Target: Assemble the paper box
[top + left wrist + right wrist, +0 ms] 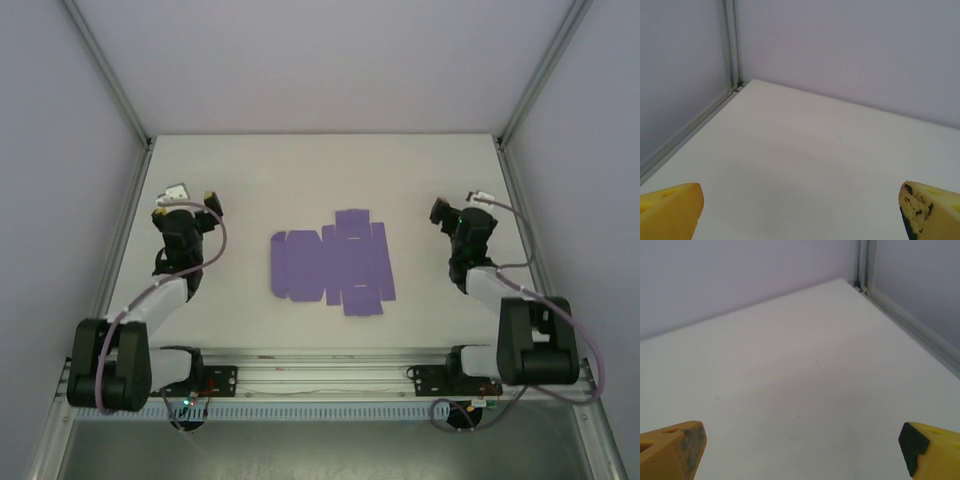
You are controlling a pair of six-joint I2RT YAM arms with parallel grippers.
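Here, the paper box [330, 262] lies as a flat, unfolded purple sheet in the middle of the tabletop [300, 170]. The left gripper [193, 193] near the left edge and the right gripper [462, 203] near the right edge both gape wide, holding nothing, well apart from the sheet.

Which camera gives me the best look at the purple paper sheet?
The top external view: the paper box lies flat and unfolded, its whole outline visible. The wrist cameras point elsewhere, across the white table.
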